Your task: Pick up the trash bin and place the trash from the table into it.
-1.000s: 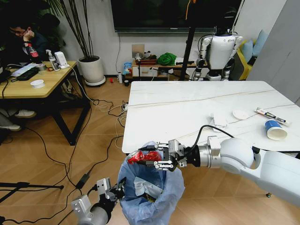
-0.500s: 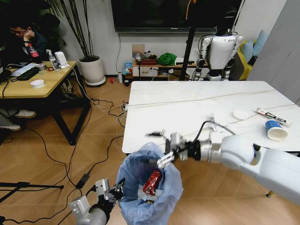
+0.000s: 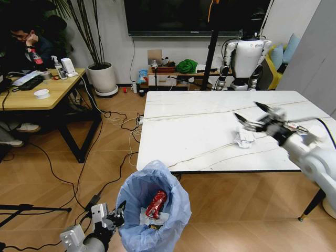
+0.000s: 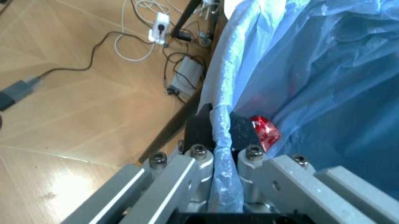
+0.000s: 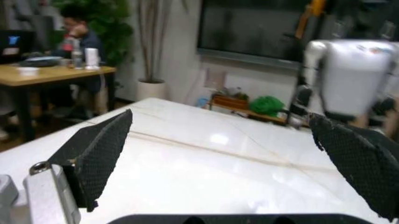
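Left pincer point(image 4: 218, 140) pinches the rim of the upright blue-bagged round bin point(image 3: 152, 207), lower centre; right pincer point(image 3: 253, 116) spread wide above the white marble surface point(image 3: 194, 126), right.

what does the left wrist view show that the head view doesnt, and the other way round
Left wrist view alone: the left gripper's fingers clamped on the rim of the trash bin, and a white power strip among floor cables.

Head view alone: the right gripper open over the table, above a crumpled tissue; also a white robot and a plant pot behind.

Both: the blue-lined bin, held by the left gripper, with a red wrapper inside, and the wood floor.
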`<state>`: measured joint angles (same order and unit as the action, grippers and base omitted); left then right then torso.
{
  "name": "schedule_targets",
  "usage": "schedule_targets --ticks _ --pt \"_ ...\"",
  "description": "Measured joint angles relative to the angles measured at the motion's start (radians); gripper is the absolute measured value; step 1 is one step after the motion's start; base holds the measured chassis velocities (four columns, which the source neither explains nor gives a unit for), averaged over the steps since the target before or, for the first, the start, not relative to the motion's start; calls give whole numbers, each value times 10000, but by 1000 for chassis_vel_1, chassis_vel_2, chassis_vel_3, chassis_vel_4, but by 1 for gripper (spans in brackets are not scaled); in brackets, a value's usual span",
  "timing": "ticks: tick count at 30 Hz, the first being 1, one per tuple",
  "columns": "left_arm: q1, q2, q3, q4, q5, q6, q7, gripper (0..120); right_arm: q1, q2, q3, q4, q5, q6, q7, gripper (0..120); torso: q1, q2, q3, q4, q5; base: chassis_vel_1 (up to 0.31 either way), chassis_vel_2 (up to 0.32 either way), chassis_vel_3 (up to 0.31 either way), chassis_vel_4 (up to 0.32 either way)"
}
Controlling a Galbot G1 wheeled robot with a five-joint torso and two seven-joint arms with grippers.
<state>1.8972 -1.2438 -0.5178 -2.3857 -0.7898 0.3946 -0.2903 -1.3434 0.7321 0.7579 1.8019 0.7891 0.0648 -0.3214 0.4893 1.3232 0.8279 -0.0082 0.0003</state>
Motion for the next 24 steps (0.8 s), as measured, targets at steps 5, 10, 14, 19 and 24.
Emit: schedule_targets --ticks 5,10,14,19,24 --pt "114 -23 -225 44 74 -94 76 0 -1214 1600 1520 224 -374 139 -222 100 -1 0 -1 4 -2 0 0 0 0" --pt "215 -19 -329 120 111 -169 113 0 -1906 2656 2214 311 -709 542 -756 100 -1 0 -1 5 -5 0 0 0 0" --pt "177 -135 -311 177 161 -203 119 0 -2377 3407 2450 191 -907 836 -1095 100 -1 0 -1 4 -2 0 0 0 0" --pt "170 -182 -262 216 162 -234 121 0 -2687 4161 2568 81 -995 1033 -1400 100 -1 0 0 3 -4 0 0 0 0" --pt "201 -164 -274 156 154 -252 125 0 -2777 4466 2579 87 -994 1111 -1531 100 -1 1 0 4 -5 0 0 0 0"
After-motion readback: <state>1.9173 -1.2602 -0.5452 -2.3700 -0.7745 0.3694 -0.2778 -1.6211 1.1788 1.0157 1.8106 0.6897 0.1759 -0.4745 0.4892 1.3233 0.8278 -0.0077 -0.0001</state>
